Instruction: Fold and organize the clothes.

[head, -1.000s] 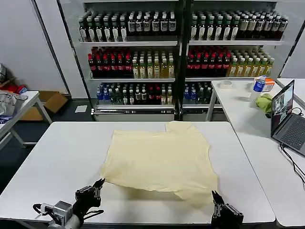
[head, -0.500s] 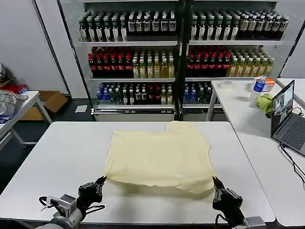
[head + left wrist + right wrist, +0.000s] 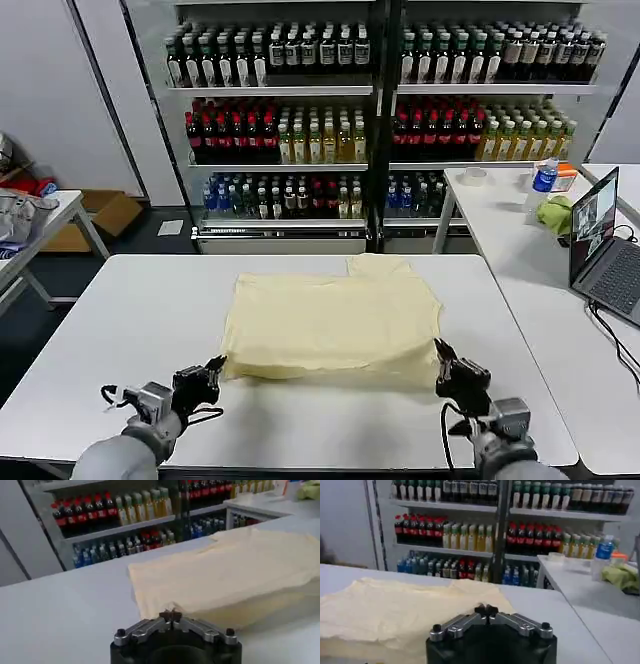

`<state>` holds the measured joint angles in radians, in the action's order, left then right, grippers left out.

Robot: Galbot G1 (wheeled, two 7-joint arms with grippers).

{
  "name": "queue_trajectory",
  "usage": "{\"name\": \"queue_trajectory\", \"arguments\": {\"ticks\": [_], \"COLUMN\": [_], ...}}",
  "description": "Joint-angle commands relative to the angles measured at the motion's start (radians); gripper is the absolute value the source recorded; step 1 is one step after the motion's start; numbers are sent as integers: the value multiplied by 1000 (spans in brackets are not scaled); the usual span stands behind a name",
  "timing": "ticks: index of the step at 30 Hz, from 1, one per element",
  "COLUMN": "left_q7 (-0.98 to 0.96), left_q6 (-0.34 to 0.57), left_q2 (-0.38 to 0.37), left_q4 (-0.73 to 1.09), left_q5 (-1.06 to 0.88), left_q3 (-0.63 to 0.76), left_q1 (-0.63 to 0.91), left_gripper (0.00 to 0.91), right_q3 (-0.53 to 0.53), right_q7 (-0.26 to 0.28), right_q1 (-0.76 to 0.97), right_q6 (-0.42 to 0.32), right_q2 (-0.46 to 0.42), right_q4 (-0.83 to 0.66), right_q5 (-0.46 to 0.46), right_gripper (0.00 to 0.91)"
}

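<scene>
Two claws, left and right, pinch my pale yellow thin-fabric T-shirt's near corners; its bulk stretches crosswise just ahead, equally near both.

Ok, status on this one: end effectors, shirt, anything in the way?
Left end effector shut on T-shirt near-left corner. Right end effector shut on near-right corner. Shirt being folded on white table. Nothing in the way.

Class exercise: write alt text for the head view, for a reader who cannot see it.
A pale yellow T-shirt is being folded on a white table. The left gripper and right gripper pinch its near corners, with drink shelves behind.
</scene>
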<state>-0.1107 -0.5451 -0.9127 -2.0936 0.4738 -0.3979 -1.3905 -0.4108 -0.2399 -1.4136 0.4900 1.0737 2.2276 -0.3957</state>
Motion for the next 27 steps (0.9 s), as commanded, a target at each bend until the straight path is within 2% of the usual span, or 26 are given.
{"name": "queue_trajectory", "arguments": {"ticks": [1, 15, 17, 18, 19, 20, 21, 27], "left_q7": [1, -1, -2, -2, -2, -2, -2, -5], "left_q6": [3, 7, 6, 4, 3, 2, 2, 2], "left_q2": [2, -23, -28, -30, -31, -32, -33, -42], "left_q4": [172, 250, 253, 252, 250, 247, 240, 198], "left_q5": [-18, -40, -40, -40, -39, -39, -40, -46], "left_q3": [119, 166, 167, 166, 165, 164, 160, 125], "left_q1": [215, 281, 283, 283, 280, 275, 267, 208], "left_gripper": [10, 10, 40, 131, 252, 806, 907, 907], "right_q3": [111, 204, 211, 213, 214, 214, 213, 183], "right_q7": [2, 11, 9, 10, 12, 14, 16, 22], "right_q1": [253, 371, 374, 374, 370, 365, 361, 300], "right_q6": [8, 5, 11, 17, 33, 32, 34, 15], "right_q2": [-29, 14, 24, 27, 31, 31, 32, 26], "right_q4": [-206, -347, -355, -355, -352, -349, -347, -313], "right_q5": [-26, 26, 45, 50, 55, 55, 60, 67], "right_gripper": [0, 0, 0, 232, 232, 907, 907, 907]}}
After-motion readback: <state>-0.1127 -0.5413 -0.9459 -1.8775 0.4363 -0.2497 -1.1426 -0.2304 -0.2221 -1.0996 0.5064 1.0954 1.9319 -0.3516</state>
